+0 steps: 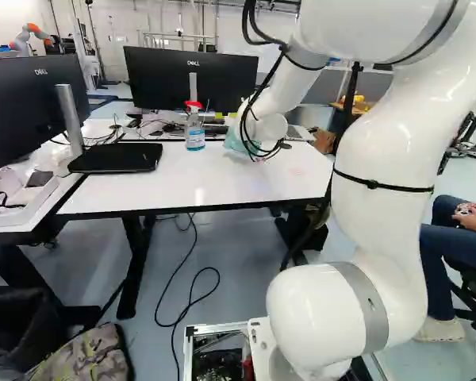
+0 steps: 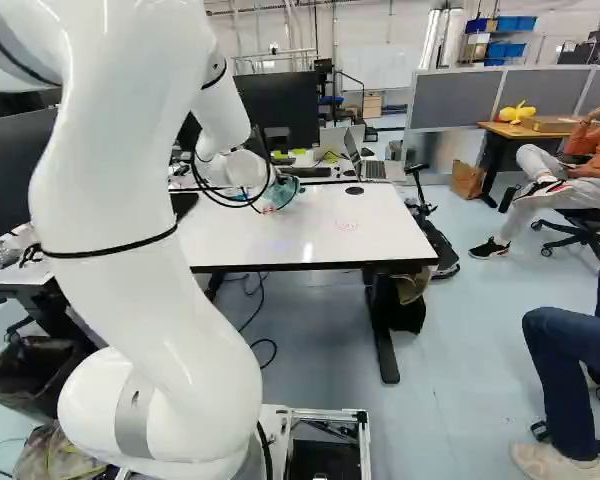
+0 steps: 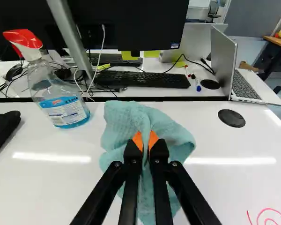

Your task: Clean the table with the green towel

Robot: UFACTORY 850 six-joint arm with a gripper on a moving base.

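White tabletop [image 3: 51, 187] is seen, and above it a bunched green towel [image 3: 175, 133] appears to be held. Close beside it, without contact, a spray bottle [image 3: 63, 103] is placed; it could be knocked over if the wiping is swept too wide. The towel is pinched between both fingers of the black gripper [image 3: 145, 142]; gripped only in a narrow fold, it may be rucked up or pulled loose by drag. A small red scribble [image 3: 268, 216] may be missed by short strokes.
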